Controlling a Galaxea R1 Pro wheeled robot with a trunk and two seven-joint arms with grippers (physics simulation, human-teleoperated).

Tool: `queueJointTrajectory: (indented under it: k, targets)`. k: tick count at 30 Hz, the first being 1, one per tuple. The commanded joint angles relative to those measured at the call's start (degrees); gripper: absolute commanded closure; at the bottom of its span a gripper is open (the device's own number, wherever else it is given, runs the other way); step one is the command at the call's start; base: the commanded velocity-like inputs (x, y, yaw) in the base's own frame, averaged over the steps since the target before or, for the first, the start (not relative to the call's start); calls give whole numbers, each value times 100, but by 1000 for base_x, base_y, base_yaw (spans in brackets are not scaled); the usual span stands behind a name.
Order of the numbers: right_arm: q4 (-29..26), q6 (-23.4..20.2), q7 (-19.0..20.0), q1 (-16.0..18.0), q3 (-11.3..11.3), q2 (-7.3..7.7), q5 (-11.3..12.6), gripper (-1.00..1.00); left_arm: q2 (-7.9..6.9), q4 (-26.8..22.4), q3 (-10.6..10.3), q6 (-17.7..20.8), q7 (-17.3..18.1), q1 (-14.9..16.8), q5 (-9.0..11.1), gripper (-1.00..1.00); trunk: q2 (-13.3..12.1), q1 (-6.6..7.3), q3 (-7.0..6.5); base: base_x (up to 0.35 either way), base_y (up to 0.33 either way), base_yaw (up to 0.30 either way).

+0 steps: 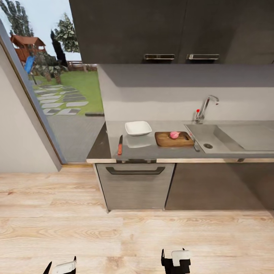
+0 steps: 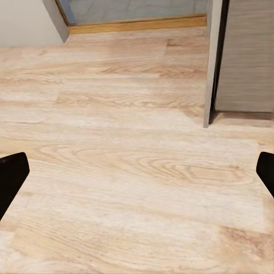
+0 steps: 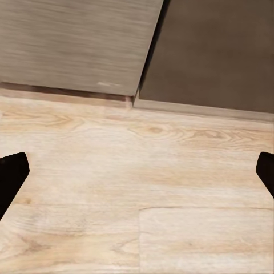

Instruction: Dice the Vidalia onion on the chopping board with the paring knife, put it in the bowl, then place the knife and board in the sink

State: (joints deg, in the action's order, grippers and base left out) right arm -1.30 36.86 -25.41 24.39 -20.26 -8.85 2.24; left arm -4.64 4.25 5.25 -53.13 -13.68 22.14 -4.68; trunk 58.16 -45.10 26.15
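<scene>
The Vidalia onion (image 1: 174, 134) sits whole on the chopping board (image 1: 173, 139), which lies on the tabletop (image 1: 150, 151) just beside the sink (image 1: 213, 139). The paring knife (image 1: 120, 145) lies near the tabletop's front edge, left of the bowl (image 1: 138, 128). The onion looks round, firm and prone to roll. The knife is slim and best taken by its orange-red handle. Both arms hang low over the wooden floor (image 1: 125, 236), left gripper (image 2: 137, 171) and right gripper (image 3: 137, 171) with jaws spread and empty. Open floor lies before the cabinets.
</scene>
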Motion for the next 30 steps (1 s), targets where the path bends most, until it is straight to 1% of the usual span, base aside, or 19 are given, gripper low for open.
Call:
queueJointTrajectory:
  k: [1, 30]
  targets:
    - [6, 7, -35, 5, -49, -3, 22, -100, -2, 18, 46, -30, -11, 10, -51, -100, 46, -23, 24, 0, 0, 0]
    - [6, 5, -26, 5, -49, -2, 15, -100, -2, 22, 46, -30, -11, 10, -51, -100, 1209, -660, 545, 0, 0, 0]
